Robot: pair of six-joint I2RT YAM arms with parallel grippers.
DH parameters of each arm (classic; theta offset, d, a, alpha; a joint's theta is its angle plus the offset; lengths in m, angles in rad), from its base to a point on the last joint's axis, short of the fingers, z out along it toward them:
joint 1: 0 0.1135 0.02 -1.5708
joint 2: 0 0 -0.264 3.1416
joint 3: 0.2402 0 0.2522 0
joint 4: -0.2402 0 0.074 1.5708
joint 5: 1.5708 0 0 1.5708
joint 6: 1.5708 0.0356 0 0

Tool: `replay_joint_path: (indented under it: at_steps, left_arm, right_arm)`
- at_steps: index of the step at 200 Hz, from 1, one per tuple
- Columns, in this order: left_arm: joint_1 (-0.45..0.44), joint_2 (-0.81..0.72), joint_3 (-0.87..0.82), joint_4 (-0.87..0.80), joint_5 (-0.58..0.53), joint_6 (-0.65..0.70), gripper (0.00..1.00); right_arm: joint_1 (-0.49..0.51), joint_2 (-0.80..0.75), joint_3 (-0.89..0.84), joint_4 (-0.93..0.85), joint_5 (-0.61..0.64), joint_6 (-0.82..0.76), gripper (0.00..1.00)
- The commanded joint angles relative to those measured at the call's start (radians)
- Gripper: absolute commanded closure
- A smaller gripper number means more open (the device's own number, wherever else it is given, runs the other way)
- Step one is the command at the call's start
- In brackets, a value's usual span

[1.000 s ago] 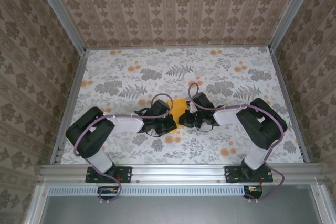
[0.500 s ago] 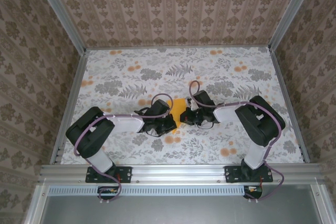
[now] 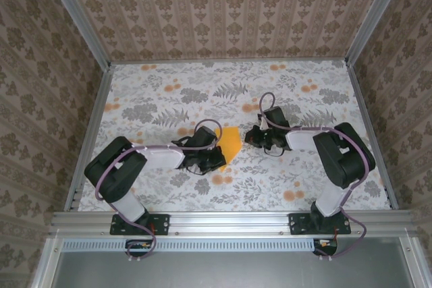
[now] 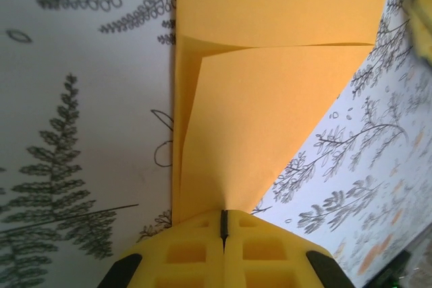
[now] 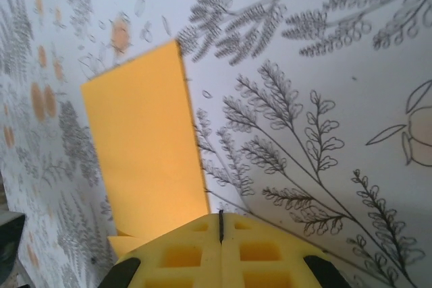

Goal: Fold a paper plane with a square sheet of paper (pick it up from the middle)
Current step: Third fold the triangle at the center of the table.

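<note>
the left hand [image 3: 220, 160] is closed, tips at the edge of the square sheet of paper [image 3: 231, 141] lying on the worktop [image 3: 169, 92]. it shows early folds, one slanted flap, but no dart yet, so most folding seems left. beyond it the right hand [image 3: 249, 137] hangs closed, empty.

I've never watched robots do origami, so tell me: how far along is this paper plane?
Early on. Done: the orange sheet of paper already carries folds, one flap lying over another. In hand: the left gripper is shut on its narrow end; the right gripper is shut and empty beside it. Left: it is no slim pointed dart yet, so more folds seem to remain.
</note>
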Motion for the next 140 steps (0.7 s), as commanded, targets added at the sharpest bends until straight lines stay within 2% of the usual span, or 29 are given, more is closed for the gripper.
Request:
replay_joint_path:
  at_steps: [1, 38, 62, 104, 126, 140]
  left_arm:
    - [0.037, 0.036, 0.027, -0.233, -0.033, 0.206, 1.00]
    - [0.083, 0.062, 0.120, -0.386, -0.041, 0.530, 1.00]
    - [0.115, 0.071, 0.140, -0.414, -0.003, 0.651, 1.00]
    - [0.157, 0.045, 0.128, -0.383, 0.049, 0.688, 1.00]
    - [0.157, 0.024, 0.130, -0.360, 0.059, 0.649, 1.00]
    - [0.157, -0.010, 0.126, -0.333, 0.051, 0.578, 1.00]
  right_arm:
    - [0.031, -0.092, -0.008, -0.024, 0.035, -0.013, 0.96]
    - [0.133, -0.062, -0.012, 0.019, 0.026, 0.047, 0.96]
    - [0.186, 0.013, 0.030, 0.064, 0.010, 0.097, 0.96]
    - [0.218, 0.117, 0.076, 0.091, 0.034, 0.172, 0.98]
    - [0.218, 0.135, 0.068, 0.073, 0.059, 0.202, 0.98]
    - [0.221, 0.131, 0.050, 0.070, 0.080, 0.229, 0.98]
